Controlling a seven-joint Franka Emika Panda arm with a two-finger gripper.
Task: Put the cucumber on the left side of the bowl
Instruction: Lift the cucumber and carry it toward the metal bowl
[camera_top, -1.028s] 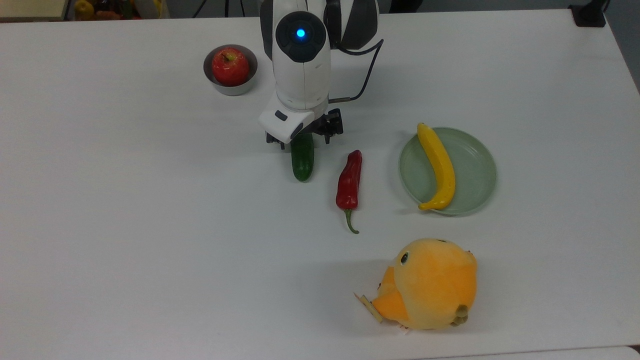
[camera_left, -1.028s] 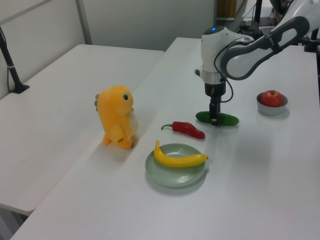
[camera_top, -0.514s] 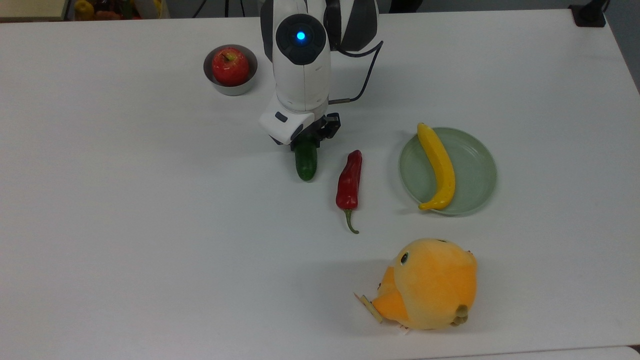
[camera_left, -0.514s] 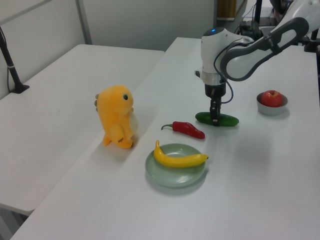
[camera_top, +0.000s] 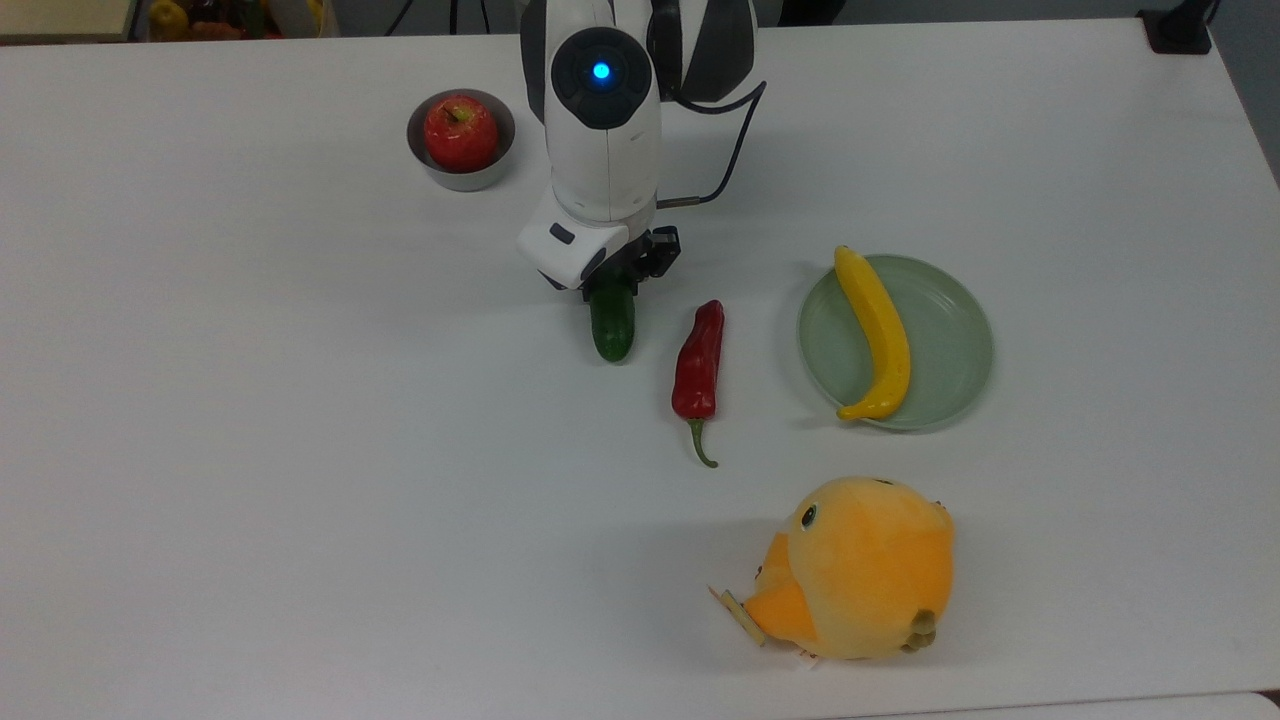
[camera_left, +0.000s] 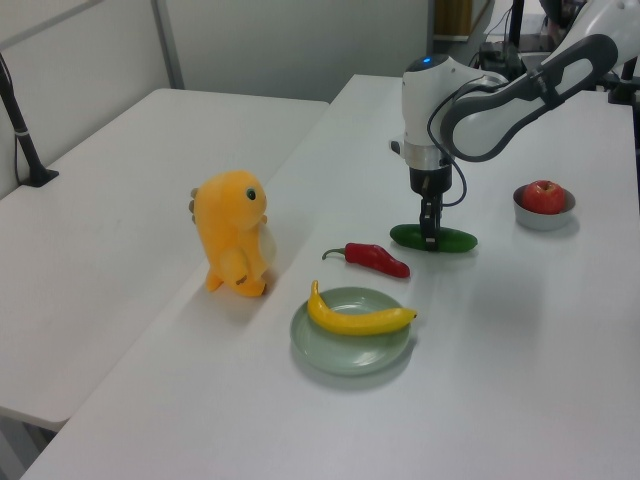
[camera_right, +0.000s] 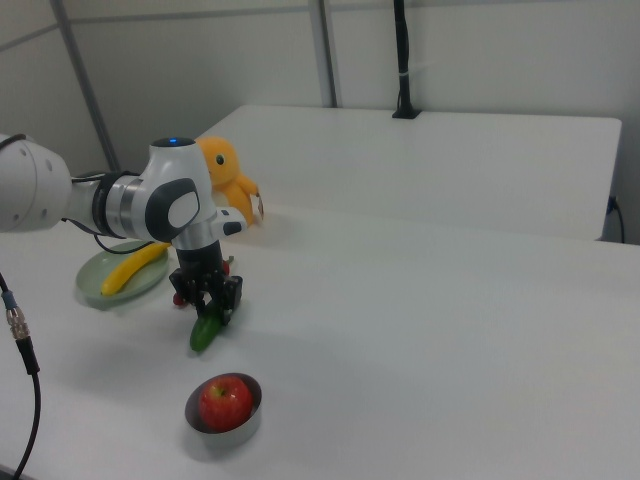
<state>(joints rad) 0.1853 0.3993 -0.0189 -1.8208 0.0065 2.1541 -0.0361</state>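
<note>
Gripper (camera_right: 208, 306) w/ its 2 fingers pinching the cucumber (camera_top: 612, 327) around its middle, cucumber lying on the white table (camera_top: 250, 400) near the bowl (camera_top: 461, 170), to the bowl's lower right in the top view, just beside the red chili (camera_top: 698, 365).

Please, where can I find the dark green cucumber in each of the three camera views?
Top view: the smooth dark green cucumber lies just above centre, below the white arm.
Left view: it lies right of centre, behind the red chili pepper.
Right view: it lies left of centre, above the apple.
Shared landmark: the small grey metal bowl holding a red apple.
</note>
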